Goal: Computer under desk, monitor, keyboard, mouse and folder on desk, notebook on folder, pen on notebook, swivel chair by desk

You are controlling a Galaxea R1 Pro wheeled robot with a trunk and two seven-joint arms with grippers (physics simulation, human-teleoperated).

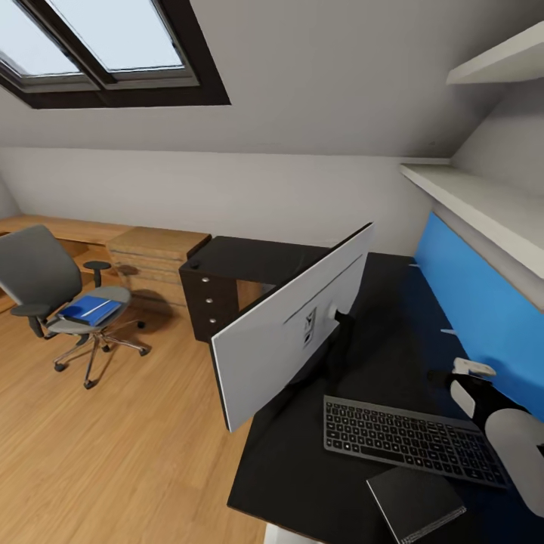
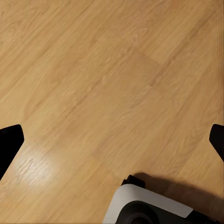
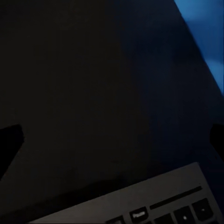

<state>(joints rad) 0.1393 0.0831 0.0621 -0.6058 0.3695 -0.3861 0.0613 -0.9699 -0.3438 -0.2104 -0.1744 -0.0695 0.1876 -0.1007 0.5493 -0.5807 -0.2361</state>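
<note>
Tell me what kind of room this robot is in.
Likely an attic bedroom used as a home office: a skylight in a sloped ceiling, a black desk holding monitor and keyboard, and a swivel chair.

The light wood plank floor point(image 1: 113, 446) looks smooth with a soft shine, and its grain shows in the left wrist view point(image 2: 93, 84). The big desk's black top point(image 1: 317, 468) looks smooth and matt. The wide monitor's light-grey back point(image 1: 279, 340) looks like smooth plastic. The slim dark-grey keyboard point(image 1: 412, 438) has matt black keys. The office chair's grey seat and back point(image 1: 38, 272) look like cloth, and its shiny metal legs point(image 1: 98, 351) gleam.
</note>
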